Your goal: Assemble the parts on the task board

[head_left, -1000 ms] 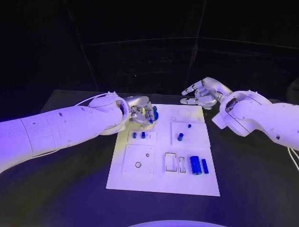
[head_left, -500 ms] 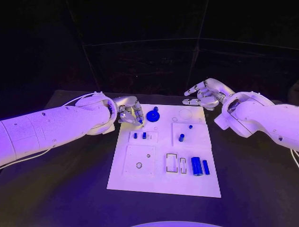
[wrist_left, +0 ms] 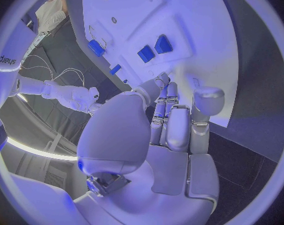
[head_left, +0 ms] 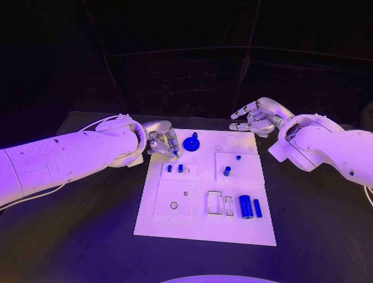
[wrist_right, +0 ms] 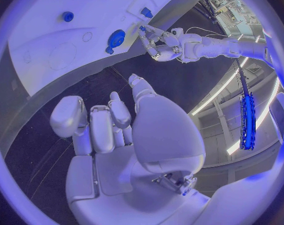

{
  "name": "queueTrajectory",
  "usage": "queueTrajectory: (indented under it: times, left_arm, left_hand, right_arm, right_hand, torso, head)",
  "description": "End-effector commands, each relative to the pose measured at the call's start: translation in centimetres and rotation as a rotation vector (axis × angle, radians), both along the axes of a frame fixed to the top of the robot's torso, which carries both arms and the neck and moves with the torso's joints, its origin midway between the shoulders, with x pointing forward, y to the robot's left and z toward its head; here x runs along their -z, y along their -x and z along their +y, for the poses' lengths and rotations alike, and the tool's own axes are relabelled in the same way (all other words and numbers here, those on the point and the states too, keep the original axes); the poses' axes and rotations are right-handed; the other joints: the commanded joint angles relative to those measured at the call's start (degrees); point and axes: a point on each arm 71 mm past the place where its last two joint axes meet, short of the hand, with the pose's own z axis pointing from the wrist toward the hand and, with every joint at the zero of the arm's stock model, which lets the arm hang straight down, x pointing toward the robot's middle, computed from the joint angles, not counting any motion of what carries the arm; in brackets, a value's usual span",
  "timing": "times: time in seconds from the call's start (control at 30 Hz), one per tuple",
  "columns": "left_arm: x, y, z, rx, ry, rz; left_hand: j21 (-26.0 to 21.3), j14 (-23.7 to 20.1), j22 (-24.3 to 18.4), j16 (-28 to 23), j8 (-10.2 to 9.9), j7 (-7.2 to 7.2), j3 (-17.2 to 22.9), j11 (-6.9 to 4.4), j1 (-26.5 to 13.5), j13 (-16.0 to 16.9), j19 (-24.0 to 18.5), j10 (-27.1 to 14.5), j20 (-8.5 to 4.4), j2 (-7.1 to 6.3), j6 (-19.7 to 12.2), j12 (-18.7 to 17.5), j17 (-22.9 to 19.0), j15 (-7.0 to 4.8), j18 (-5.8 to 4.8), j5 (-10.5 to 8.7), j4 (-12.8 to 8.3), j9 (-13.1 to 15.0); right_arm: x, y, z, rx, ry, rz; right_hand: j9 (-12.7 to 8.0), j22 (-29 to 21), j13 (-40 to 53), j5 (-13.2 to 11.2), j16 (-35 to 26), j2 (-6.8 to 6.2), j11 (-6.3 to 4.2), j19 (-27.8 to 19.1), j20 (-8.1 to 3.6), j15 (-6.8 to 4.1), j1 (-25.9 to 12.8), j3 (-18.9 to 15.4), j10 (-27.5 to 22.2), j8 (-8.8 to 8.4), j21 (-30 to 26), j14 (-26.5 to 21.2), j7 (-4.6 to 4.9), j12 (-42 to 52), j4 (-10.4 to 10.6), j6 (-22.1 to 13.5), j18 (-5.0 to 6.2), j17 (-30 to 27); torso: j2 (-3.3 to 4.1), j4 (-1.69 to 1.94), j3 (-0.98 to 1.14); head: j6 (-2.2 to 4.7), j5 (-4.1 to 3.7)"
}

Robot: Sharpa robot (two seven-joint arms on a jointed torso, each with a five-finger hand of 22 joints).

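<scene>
The left hand (head_left: 163, 142) is seen at the far left corner of the task board (head_left: 205, 227), at about ten o'clock from the board's middle. Its fingers are drawn together and point down at the board's edge; whether a part is pinched between them cannot be told. In the left wrist view the fingertips (wrist_left: 162, 80) are seen just above the white plate.

Just beside that hand, at three o'clock from it, a round blue part (head_left: 192, 143) is found on the board's far strip. At five o'clock from the hand, two small blue pegs (head_left: 174, 168) stand side by side in an oblong panel.

The right hand (head_left: 256, 118) is held above the worktop beyond the board's far right corner, at about one o'clock from the board's middle. Its fingers are close together and nothing is held in it.

Below it, a small blue peg (head_left: 238, 157) and a short blue part (head_left: 226, 171) are seen in the right-hand panel. Toward the near edge, a blue cylinder (head_left: 245, 207) and a thinner blue rod (head_left: 257, 207) lie side by side.
</scene>
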Motion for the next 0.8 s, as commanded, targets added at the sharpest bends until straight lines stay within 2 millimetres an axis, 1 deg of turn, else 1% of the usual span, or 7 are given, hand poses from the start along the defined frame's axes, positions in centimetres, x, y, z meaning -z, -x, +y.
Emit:
queueTrajectory:
  times: [0.03,0.13,0.23,0.4,0.63,0.7,0.8]
  left_arm:
    - [0.06,0.0,-0.19,0.006,0.003,0.012]
    - [0.08,-0.01,-0.33,0.006,0.006,0.009]
    - [0.08,-0.03,-0.49,0.007,0.009,0.005]
    - [0.12,-0.05,-0.77,0.011,0.008,0.006]
    - [0.32,-0.14,-1.08,0.015,-0.003,0.021]
    - [0.4,-0.17,-1.08,0.014,-0.008,0.026]
    - [0.5,-0.19,-1.05,0.013,-0.014,0.034]
  left_hand:
    - [0.11,0.94,-0.01,-0.03,-0.21,-0.07,0.21,-0.09,-0.7,-0.07,0.12,0.42,-0.15,-0.04,0.31,-0.16,-0.04,-0.17,-0.69,-0.15,-0.19,0.05]
    - [0.11,0.94,-0.01,-0.03,-0.21,-0.07,0.21,-0.09,-0.7,-0.07,0.12,0.42,-0.15,-0.04,0.31,-0.16,-0.04,-0.17,-0.69,-0.15,-0.19,0.05]
    - [0.1,0.93,-0.01,-0.04,-0.23,-0.07,0.21,-0.09,-0.71,-0.08,0.11,0.44,-0.15,-0.06,0.31,-0.19,-0.09,-0.17,-0.69,-0.15,-0.21,0.04]
    - [0.1,0.92,-0.01,-0.06,-0.25,-0.07,0.21,-0.09,-0.72,-0.09,0.1,0.45,-0.15,-0.09,0.31,-0.21,-0.13,-0.17,-0.68,-0.15,-0.22,0.03]
    - [0.04,0.92,-0.07,-0.06,-0.28,-0.07,0.22,-0.1,-0.73,-0.1,0.06,0.48,-0.15,-0.14,0.32,-0.26,-0.13,-0.17,-0.66,-0.15,-0.27,0.02]
    - [0.04,0.92,-0.07,-0.06,-0.28,-0.07,0.22,-0.1,-0.73,-0.1,0.06,0.48,-0.15,-0.14,0.32,-0.26,-0.13,-0.17,-0.66,-0.15,-0.27,0.02]
    - [-0.03,0.91,-0.14,-0.08,-0.3,-0.06,0.22,-0.09,-0.73,-0.1,0.03,0.49,-0.15,-0.16,0.32,-0.28,-0.17,-0.17,-0.65,-0.15,-0.29,0.01]
  right_arm:
    - [-0.12,0.02,0.15,-0.009,-0.002,-0.001]
    - [-0.13,0.03,0.17,-0.009,-0.002,-0.001]
    - [-0.13,0.03,0.2,-0.01,-0.003,-0.001]
    - [-0.13,0.03,0.29,-0.012,-0.003,-0.001]
    - [-0.13,0.04,0.34,-0.013,-0.003,-0.001]
    - [-0.13,0.04,0.33,-0.013,-0.003,-0.001]
    - [-0.13,0.05,0.31,-0.013,-0.003,0.0]
  right_hand:
    - [-0.02,-0.1,-0.08,0.4,-0.23,0.24,-0.16,-0.02,-0.1,-0.35,-0.06,0.04,0.03,0.22,-0.22,2.23,-0.06,-0.16,0.19,-0.38,0.61,-0.04]
    - [-0.02,-0.1,-0.08,0.4,-0.23,0.24,-0.16,-0.02,-0.1,-0.35,-0.06,0.04,0.03,0.22,-0.22,2.23,-0.06,-0.16,0.19,-0.38,0.61,-0.04]
    - [-0.02,-0.1,-0.08,0.4,-0.23,0.24,-0.16,-0.02,-0.1,-0.35,-0.06,0.04,0.03,0.22,-0.22,2.23,-0.06,-0.16,0.19,-0.38,0.61,-0.04]
    - [-0.02,-0.1,-0.08,0.4,-0.23,0.24,-0.16,-0.02,-0.1,-0.35,-0.06,0.04,0.03,0.22,-0.22,2.23,-0.06,-0.16,0.19,-0.38,0.61,-0.04]
    - [-0.02,-0.1,-0.08,0.4,-0.23,0.24,-0.16,-0.02,-0.1,-0.35,-0.06,0.04,0.03,0.22,-0.22,2.23,-0.06,-0.16,0.19,-0.38,0.61,-0.04]
    - [-0.02,-0.1,-0.08,0.4,-0.23,0.24,-0.16,-0.02,-0.1,-0.35,-0.06,0.04,0.03,0.22,-0.22,2.23,-0.06,-0.16,0.19,-0.38,0.61,-0.04]
    - [-0.02,-0.1,-0.08,0.4,-0.23,0.24,-0.16,-0.02,-0.1,-0.35,-0.06,0.04,0.03,0.22,-0.22,2.23,-0.06,-0.16,0.19,-0.38,0.61,-0.04]
  torso:
    - [0.0,0.0,-0.02]
    - [-0.05,0.04,-0.01]
    - [-0.06,0.02,0.0]
    - [-0.04,-0.01,-0.03]
    - [0.0,-0.04,-0.01]
    - [-0.01,0.01,-0.02]
    - [0.0,0.02,-0.02]
  head:
    - [-0.11,-0.11]
    - [-0.11,-0.09]
    - [-0.12,-0.06]
    - [-0.12,-0.09]
    - [-0.13,-0.11]
    - [-0.17,-0.09]
    - [-0.18,-0.28]
